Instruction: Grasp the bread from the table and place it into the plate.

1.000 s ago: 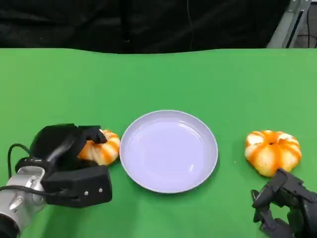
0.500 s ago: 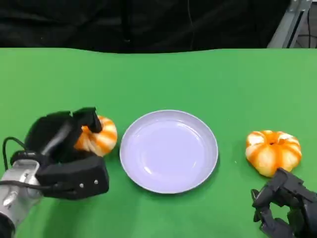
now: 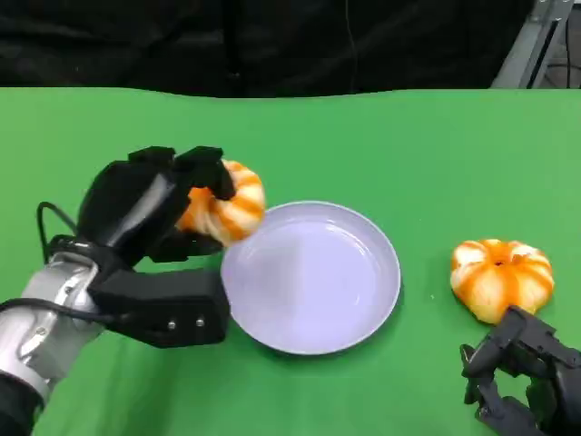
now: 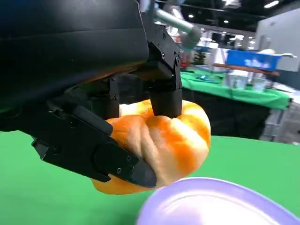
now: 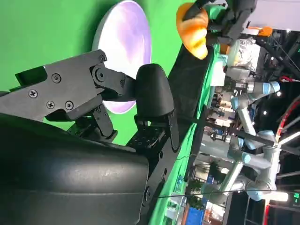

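Orange bread [image 3: 227, 207] in left hand [image 3: 150, 204], above plate [image 3: 363, 313] rim.

The plate [image 3: 313, 277] is round, shallow and pale lavender, and it lies flat and empty on the green table [image 3: 363, 145]. One bread [image 3: 222, 204], a round bun ribbed orange and cream like a small pumpkin, is off the table, gripped by the left hand [image 3: 150, 209] just over the plate's left rim. A second bread [image 3: 499, 277] of the same look rests on the table well to the right of the plate, apart from it.
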Robot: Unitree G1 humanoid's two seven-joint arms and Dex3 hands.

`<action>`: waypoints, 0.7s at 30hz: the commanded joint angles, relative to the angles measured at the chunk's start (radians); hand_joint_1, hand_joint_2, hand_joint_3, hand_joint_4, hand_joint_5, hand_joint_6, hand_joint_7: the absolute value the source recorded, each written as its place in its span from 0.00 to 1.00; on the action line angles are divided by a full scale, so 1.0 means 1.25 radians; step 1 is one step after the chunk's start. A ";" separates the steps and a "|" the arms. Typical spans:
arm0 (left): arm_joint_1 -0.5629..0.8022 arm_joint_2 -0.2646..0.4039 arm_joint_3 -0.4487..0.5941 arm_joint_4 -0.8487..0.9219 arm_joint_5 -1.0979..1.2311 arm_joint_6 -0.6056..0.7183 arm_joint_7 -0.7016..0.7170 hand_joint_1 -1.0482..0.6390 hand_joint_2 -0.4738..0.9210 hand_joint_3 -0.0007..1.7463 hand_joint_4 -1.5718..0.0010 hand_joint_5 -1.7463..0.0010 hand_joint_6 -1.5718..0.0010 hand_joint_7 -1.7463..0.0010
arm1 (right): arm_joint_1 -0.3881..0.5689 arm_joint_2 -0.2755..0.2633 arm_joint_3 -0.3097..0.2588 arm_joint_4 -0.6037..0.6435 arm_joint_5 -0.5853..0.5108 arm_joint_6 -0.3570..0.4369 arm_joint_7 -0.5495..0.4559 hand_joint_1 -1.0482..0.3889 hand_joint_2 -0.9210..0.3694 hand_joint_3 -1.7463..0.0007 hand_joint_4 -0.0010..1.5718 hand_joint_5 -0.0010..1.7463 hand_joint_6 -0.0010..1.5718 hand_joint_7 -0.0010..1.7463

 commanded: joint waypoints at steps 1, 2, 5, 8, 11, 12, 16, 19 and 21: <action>-0.023 -0.025 -0.015 0.000 0.005 0.002 -0.026 0.61 0.98 0.12 0.58 0.00 0.52 0.21 | 0.003 -0.008 -0.002 -0.003 0.009 -0.006 0.001 0.63 0.10 0.61 0.52 1.00 0.45 0.91; -0.027 -0.033 -0.018 0.003 0.005 0.001 -0.028 0.61 0.98 0.12 0.58 0.00 0.52 0.21 | 0.003 -0.009 -0.002 -0.002 0.010 -0.010 0.001 0.63 0.10 0.61 0.52 1.00 0.45 0.91; -0.040 -0.053 -0.027 0.017 0.013 0.002 -0.025 0.60 0.99 0.12 0.58 0.00 0.52 0.20 | 0.004 -0.009 -0.001 -0.001 0.011 -0.011 0.002 0.63 0.10 0.61 0.52 1.00 0.45 0.91; -0.070 -0.095 -0.048 0.060 0.027 0.006 -0.014 0.61 0.99 0.12 0.57 0.00 0.53 0.17 | 0.007 -0.007 -0.001 -0.009 0.005 -0.004 -0.001 0.63 0.09 0.61 0.52 1.00 0.45 0.91; -0.088 -0.116 -0.061 0.097 0.035 0.008 -0.007 0.60 1.00 0.12 0.57 0.00 0.54 0.17 | 0.002 -0.007 -0.001 -0.001 0.003 -0.007 -0.003 0.63 0.09 0.62 0.52 1.00 0.45 0.91; -0.096 -0.125 -0.068 0.117 0.040 0.007 -0.002 0.60 1.00 0.12 0.58 0.00 0.55 0.17 | 0.000 -0.007 0.000 0.001 0.002 -0.005 -0.003 0.63 0.10 0.62 0.51 1.00 0.45 0.91; -0.118 -0.143 -0.085 0.170 0.050 0.000 0.014 0.59 1.00 0.11 0.54 0.07 0.43 0.44 | -0.003 -0.004 0.001 0.003 -0.003 0.005 -0.007 0.62 0.10 0.62 0.50 1.00 0.45 0.90; -0.123 -0.145 -0.086 0.181 0.051 -0.006 0.020 0.59 1.00 0.11 0.54 0.07 0.41 0.48 | -0.003 -0.004 0.001 0.003 -0.003 0.005 -0.008 0.62 0.10 0.62 0.50 1.00 0.45 0.90; -0.124 -0.145 -0.087 0.185 0.051 -0.008 0.022 0.59 1.00 0.11 0.54 0.07 0.41 0.49 | -0.003 -0.004 0.002 0.003 -0.003 0.005 -0.008 0.62 0.11 0.61 0.50 1.00 0.45 0.90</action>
